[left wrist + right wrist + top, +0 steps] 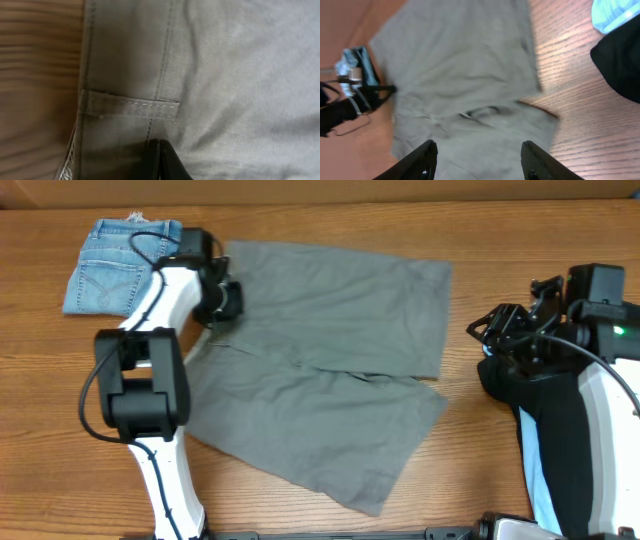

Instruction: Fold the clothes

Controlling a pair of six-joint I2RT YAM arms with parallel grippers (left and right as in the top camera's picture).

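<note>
While the grey-green shorts [330,340] are lying spread flat in the middle of the table [500,230], legs pointing toward 3 o'clock and waistband [120,50] facing 9 o'clock, the left claw [225,302] is sitting right on that waistband, at about 10 o'clock on the garment. Its own camera is showing two dark fingertips shut together low over the cloth, just beside a belt loop [130,106]. I cannot tell whether it is pinching fabric or only touching it. It is probably working at that spot because the thick stitched band gives a firmer hold than the thin leg cloth.

The right claw [482,160] is hanging partly open with nothing in it, out at 3 o'clock [487,330], near the leg hems but apart from them. My guess is that it is waiting there so that it can take the hem end while the other claw is handling the waist.

A black garment [620,60] and a light blue one [615,15] are lying at 4 o'clock under the right arm, out of the folding space. A small denim pair [120,265] is resting at 10 o'clock, near the left claw. No fold is showing in the shorts yet, so the task is looking barely begun.
</note>
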